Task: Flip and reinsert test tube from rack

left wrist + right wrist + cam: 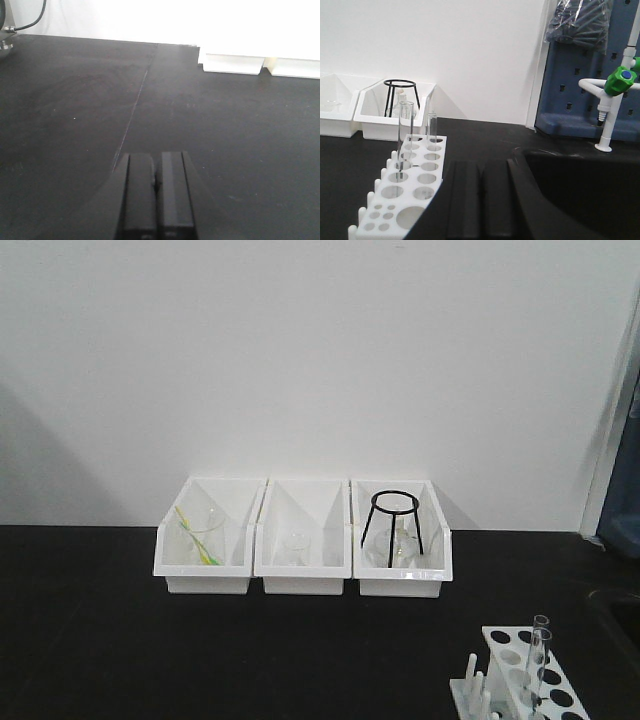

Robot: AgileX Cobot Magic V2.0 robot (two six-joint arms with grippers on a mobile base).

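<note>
A slim clear glass test tube (406, 132) stands upright in the small white plastic rack with round holes (400, 197). Its long axis is vertical, open rim up and rounded end down in a hole. A second smaller-looking tube (431, 130) stands a few holes beyond. The rack sits on the black tabletop (225, 125). The right gripper (480, 200) is just beside the rack, jaws pressed together and empty. The left gripper (156, 192) is likewise closed on nothing.
</note>
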